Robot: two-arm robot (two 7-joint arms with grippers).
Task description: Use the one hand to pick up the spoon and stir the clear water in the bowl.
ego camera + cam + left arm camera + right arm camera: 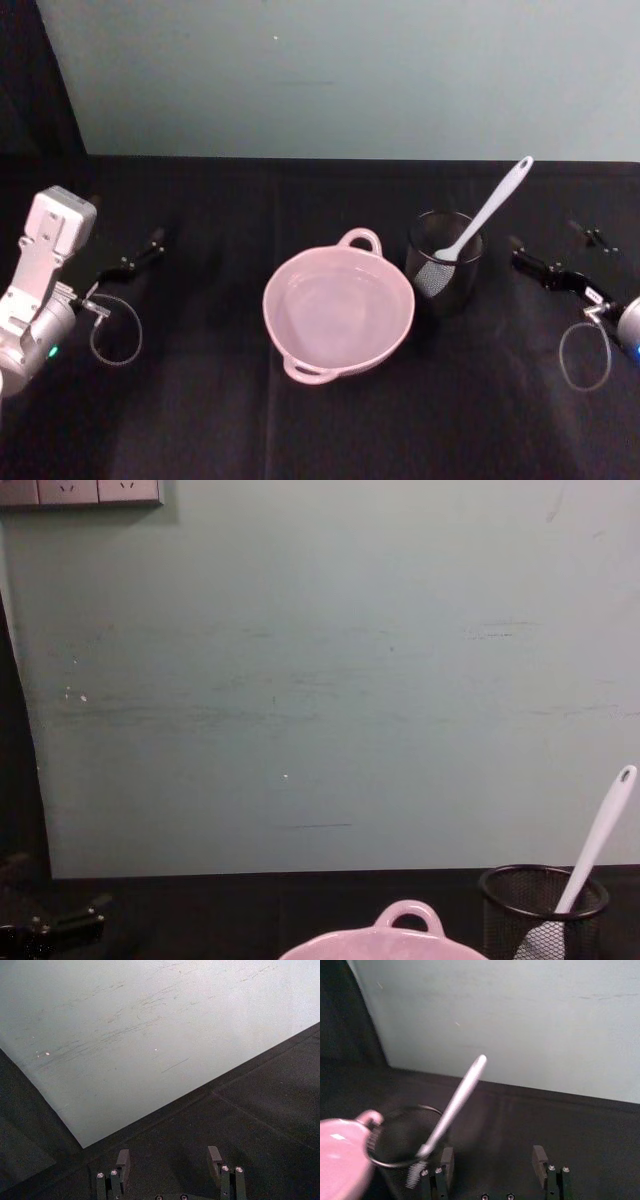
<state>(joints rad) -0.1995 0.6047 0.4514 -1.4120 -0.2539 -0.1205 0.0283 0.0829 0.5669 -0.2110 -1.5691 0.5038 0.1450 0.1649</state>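
Observation:
The pale pink bowl (338, 312) sits mid-table with clear water in it; its loop handle and rim (405, 920) peek up in the chest view. Just to its right stands a black mesh cup (445, 264) holding the white spoon (490, 210), blade down, with the handle leaning up and to the right. My right gripper (550, 246) is moving low to the right of the cup, open and holding nothing. In the right wrist view its fingers (539, 1157) stand apart, with the spoon (454, 1105) ahead and the bowl (340, 1160) off to the left. My left gripper (148, 245) is parked open at the far left.
A black cloth (200, 420) covers the table, and a pale green wall (320, 680) rises behind it. Cable loops (115, 340) hang by both wrists. The mesh cup (540, 910) stands close beside the bowl's right rim.

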